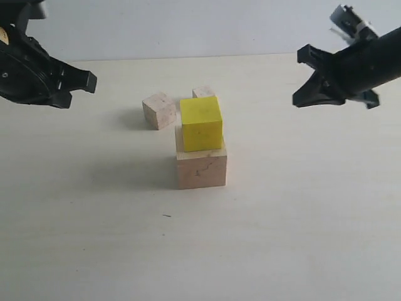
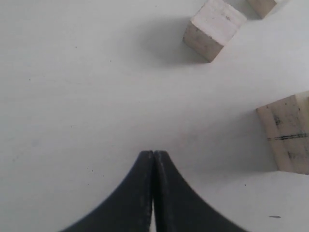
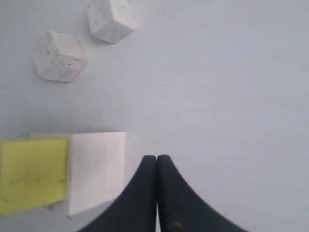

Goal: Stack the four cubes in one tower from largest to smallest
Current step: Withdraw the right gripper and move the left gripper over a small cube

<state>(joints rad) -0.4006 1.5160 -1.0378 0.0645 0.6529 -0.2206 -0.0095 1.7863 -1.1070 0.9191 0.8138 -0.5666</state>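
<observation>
Left pincer (image 2: 153,155): clenched, tips meeting with nothing between them; held above the table (image 1: 301,232), well to the left of the large cube (image 1: 200,170).
Right pincer (image 3: 157,158): also clenched and empty; raised well to the right of the large cube.
Large cube: pale cracked wood, standing on the table as the base tier.
Yellow cube (image 1: 202,123): resting on top of the large cube, set off-centre, so a strip of the large cube's top shows bare along one side.
Small wooden cube (image 1: 159,110): on the table behind and to the left of the large cube, near but apart, turned at an angle to it.
Tiniest cube (image 1: 203,92): on the table behind the large cube, partly hidden by the yellow cube.
Step in hand: by judgement, two tiers of four are up and the third is due.
Next move: probably one pincer must open, turn to match the small wooden cube's faces, close on it, and set it centred on the yellow cube without nudging that offset tier.
</observation>
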